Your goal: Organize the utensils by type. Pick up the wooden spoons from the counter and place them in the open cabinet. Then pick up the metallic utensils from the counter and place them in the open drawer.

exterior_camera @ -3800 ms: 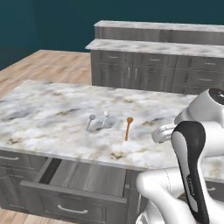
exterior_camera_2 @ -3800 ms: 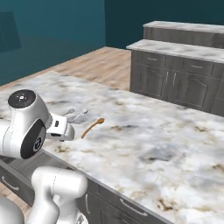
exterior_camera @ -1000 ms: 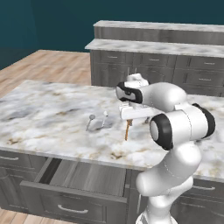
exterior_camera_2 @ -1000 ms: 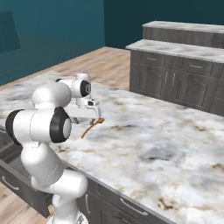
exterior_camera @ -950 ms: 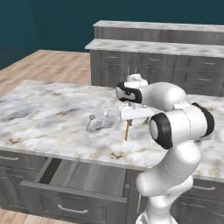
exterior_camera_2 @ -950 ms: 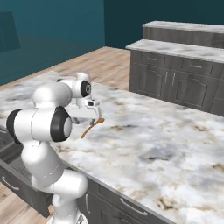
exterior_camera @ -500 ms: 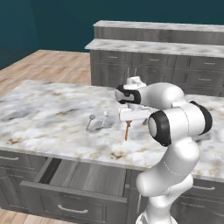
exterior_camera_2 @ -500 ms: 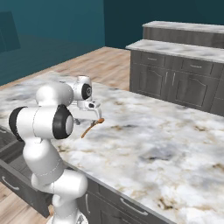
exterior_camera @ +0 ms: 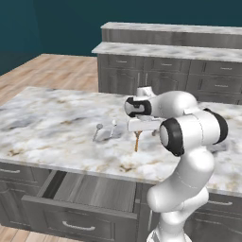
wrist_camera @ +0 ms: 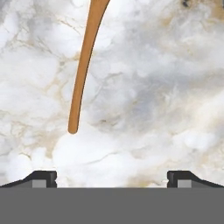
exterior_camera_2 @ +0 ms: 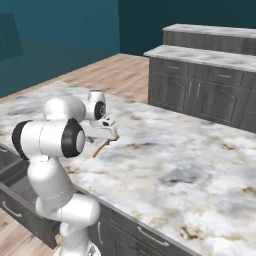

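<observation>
At 9 o'clock of the gripper (exterior_camera: 138, 131), 2 metallic utensils (exterior_camera: 105, 131) lie on the counter (exterior_camera: 47, 123). The open drawer (exterior_camera: 90, 194) juts out at 7 o'clock, below the edge. The jaws stand wide apart, low over the wooden spoon (wrist_camera: 84, 65), whose handle end lies ahead of the fingertips (wrist_camera: 41, 177) untouched.

Wooden spoon (wrist_camera: 83, 74) bowl beyond edge

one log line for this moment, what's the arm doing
phase: approach | jaws: open, empty | gripper above wooden spoon handle on counter | metallic utensils untouched | drawer open
</observation>
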